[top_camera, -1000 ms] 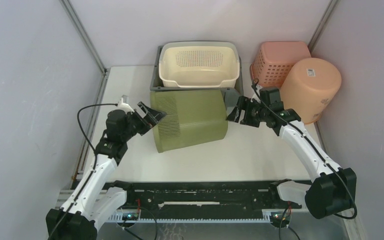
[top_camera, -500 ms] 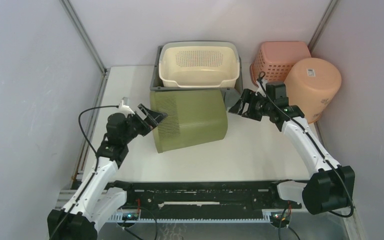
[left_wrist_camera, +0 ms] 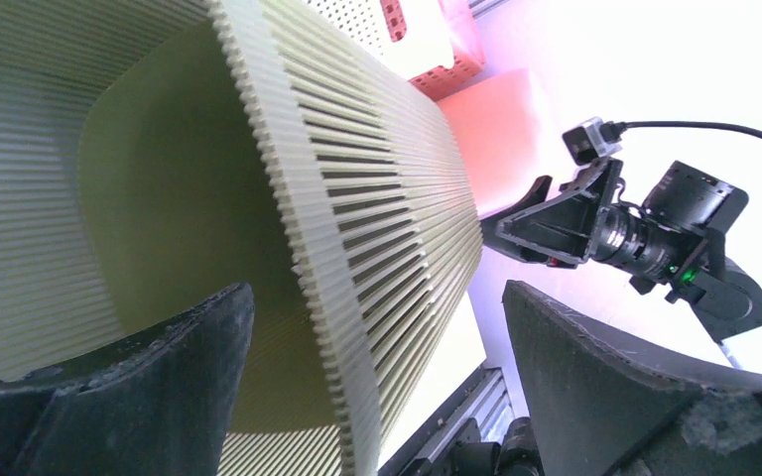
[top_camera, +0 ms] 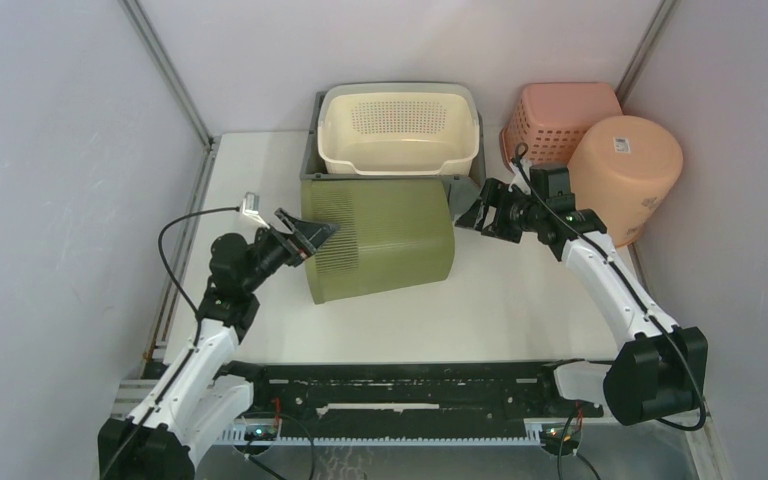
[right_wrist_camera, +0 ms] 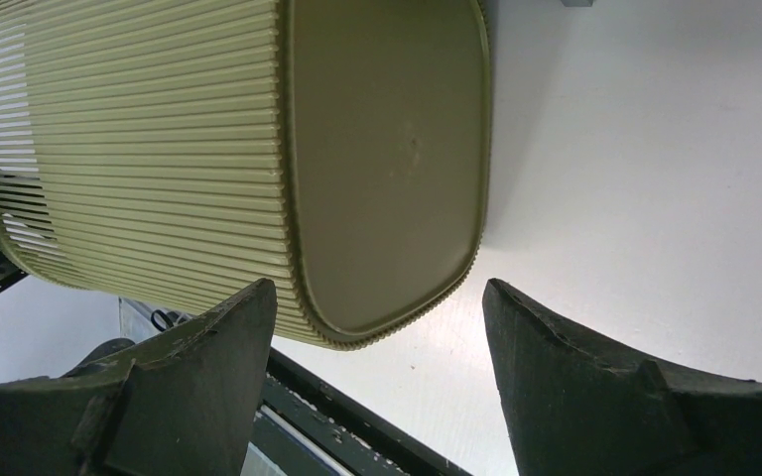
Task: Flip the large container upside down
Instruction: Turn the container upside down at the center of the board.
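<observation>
On the table, large container: lying on its side, mouth facing left, base facing right.
Left gripper: spread wide, straddling the mouth rim.
Right gripper: fingers apart, just beside the base, holding nothing.

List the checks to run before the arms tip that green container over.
1. Pose: green container lies on its side, mouth toward the left arm: ok.
2. Approach: left gripper jaws open, straddling the mouth rim: ok.
3. Firm hold on the rim: not ok, nothing is clamped.
4. Support: right gripper jaws open at the base end, not touching it: ok.
5. Gap to the cream basket behind: cannot tell.
6. Room on the table in front for tipping: ok.
</observation>
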### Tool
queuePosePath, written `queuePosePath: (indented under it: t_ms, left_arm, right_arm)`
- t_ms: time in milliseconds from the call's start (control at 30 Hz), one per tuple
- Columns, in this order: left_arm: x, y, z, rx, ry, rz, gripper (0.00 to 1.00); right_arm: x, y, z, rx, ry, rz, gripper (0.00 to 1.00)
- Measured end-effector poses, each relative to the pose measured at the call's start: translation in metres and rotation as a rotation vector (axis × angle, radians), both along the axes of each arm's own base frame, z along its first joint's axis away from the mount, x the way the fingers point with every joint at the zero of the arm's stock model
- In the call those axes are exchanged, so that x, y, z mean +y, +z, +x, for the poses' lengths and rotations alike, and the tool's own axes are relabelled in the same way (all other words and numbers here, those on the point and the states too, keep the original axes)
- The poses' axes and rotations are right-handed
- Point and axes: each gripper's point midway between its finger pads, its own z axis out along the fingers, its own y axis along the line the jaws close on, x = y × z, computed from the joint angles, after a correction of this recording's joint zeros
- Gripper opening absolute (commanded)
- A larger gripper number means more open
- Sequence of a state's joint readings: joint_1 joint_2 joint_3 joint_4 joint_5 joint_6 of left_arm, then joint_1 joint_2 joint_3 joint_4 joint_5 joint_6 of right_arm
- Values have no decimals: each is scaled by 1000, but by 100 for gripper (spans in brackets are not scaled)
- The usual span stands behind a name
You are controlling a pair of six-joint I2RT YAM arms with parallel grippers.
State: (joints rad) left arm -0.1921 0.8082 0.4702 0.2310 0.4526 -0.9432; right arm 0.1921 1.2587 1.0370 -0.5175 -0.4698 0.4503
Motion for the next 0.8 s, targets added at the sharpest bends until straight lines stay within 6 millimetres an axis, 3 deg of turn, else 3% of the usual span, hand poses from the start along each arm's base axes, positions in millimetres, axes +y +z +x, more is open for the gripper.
queuePosePath:
  t_ms: [300, 567, 633, 800]
  left_arm:
    - [-2, 15, 1, -56, -6, -26, 100]
    - [-3, 7, 7, -26, -8, -22, 94]
    - [-4, 3, 7, -14, -15, -20, 89]
    - [-6, 5, 7, -7, -28, -27, 56]
  right_arm:
    - [3, 4, 2, -17, 10, 15, 84]
    - [7, 13, 8, -60, 21, 42, 84]
    - [8, 15, 10, -70, 22, 47, 84]
    - [12, 22, 13, -96, 31, 73, 82]
